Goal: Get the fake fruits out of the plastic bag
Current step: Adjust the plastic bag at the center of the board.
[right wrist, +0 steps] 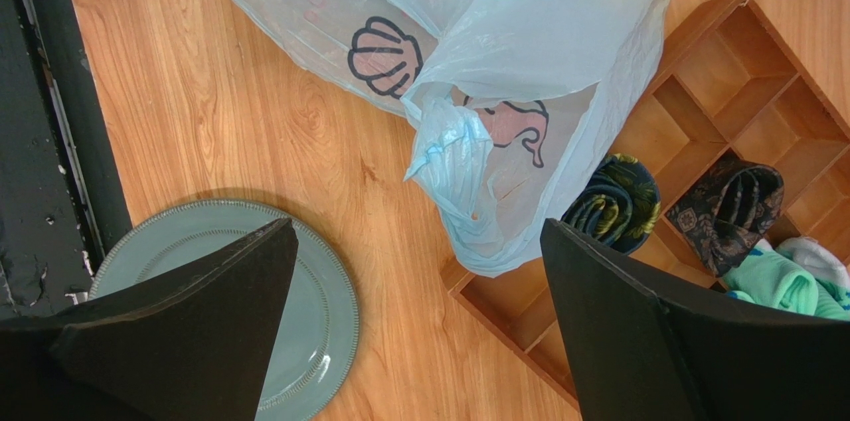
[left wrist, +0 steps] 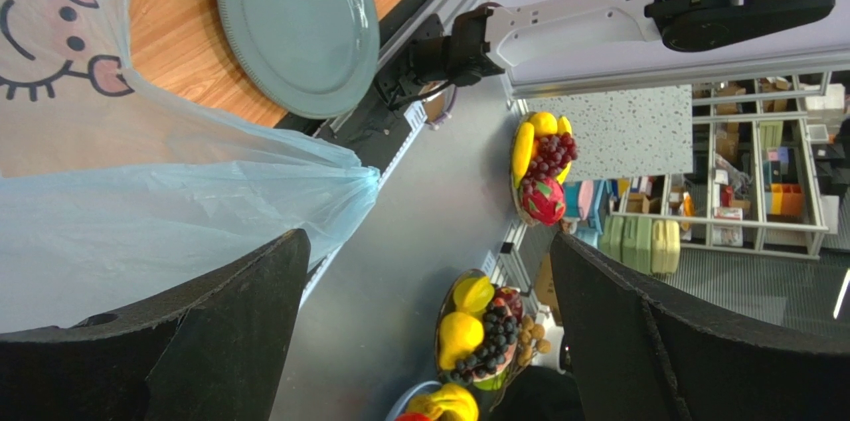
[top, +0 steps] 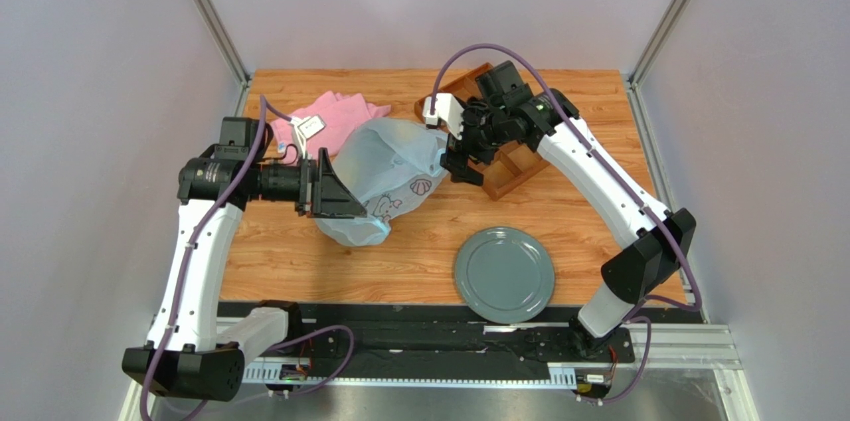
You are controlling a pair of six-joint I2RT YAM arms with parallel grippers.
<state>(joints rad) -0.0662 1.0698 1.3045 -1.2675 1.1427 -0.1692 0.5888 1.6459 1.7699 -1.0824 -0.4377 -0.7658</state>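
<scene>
The pale-blue plastic bag (top: pixel 384 177) lies crumpled mid-table with its cartoon print showing. Yellow fruit shows faintly through it, but none on the table. My left gripper (top: pixel 337 190) is open at the bag's left side. In the left wrist view the bag's bunched end reaches past one fingertip into the space ahead of the open jaws (left wrist: pixel 427 242). My right gripper (top: pixel 461 164) is open and empty above the bag's right edge. In the right wrist view a bunched handle (right wrist: pixel 449 157) of the bag (right wrist: pixel 499 33) hangs ahead of the jaws (right wrist: pixel 419 272).
A grey-green plate (top: pixel 504 274) sits at the front right. A wooden divider tray (top: pixel 509 167) behind the right gripper holds rolled socks (right wrist: pixel 614 202). A pink cloth (top: pixel 334 117) lies behind the bag. Bowls of fruit (left wrist: pixel 544 167) stand off the table, beyond its edge.
</scene>
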